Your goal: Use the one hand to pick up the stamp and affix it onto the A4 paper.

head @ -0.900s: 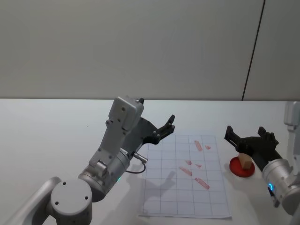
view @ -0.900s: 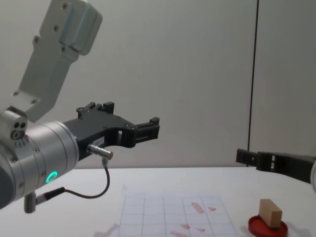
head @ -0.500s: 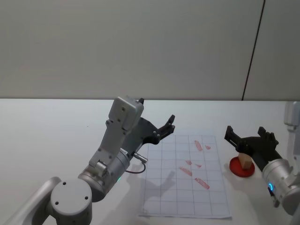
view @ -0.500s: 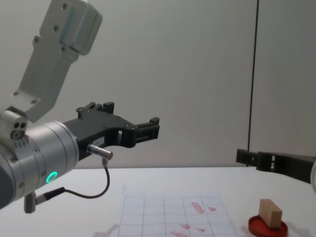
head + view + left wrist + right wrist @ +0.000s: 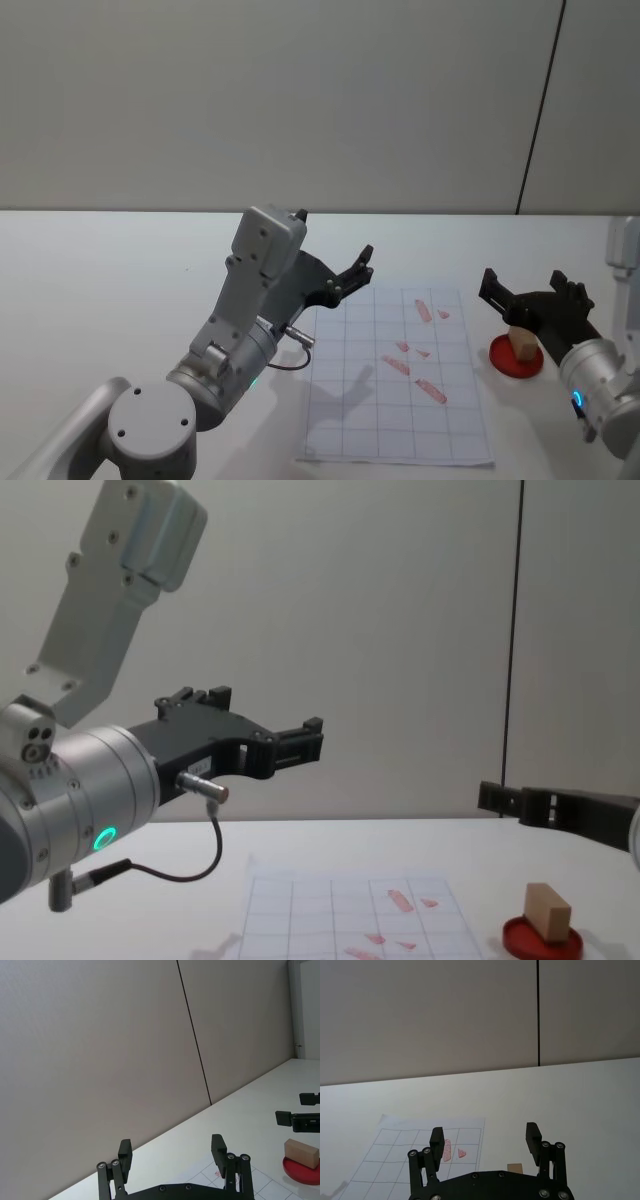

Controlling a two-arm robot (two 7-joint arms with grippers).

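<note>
The stamp is a small tan wood block. It sits on top of a round red ink pad on the white table, near the right side of the A4 paper but not on it. In the chest view the stamp leans a little on the ink pad. The right gripper hangs in the air just above the stamp. Its two black fingers are spread wide apart and hold nothing. From the side, there is a gap between the right gripper and the block under it. In the right wrist view a small bit of the stamp peeks out below the spread fingers. The A4 paper lies flat on the table and has a grey grid and a few red marks on it. The left gripper is held up in the air over the left side of the paper. Its fingers are spread apart too, and it holds nothing.
</note>
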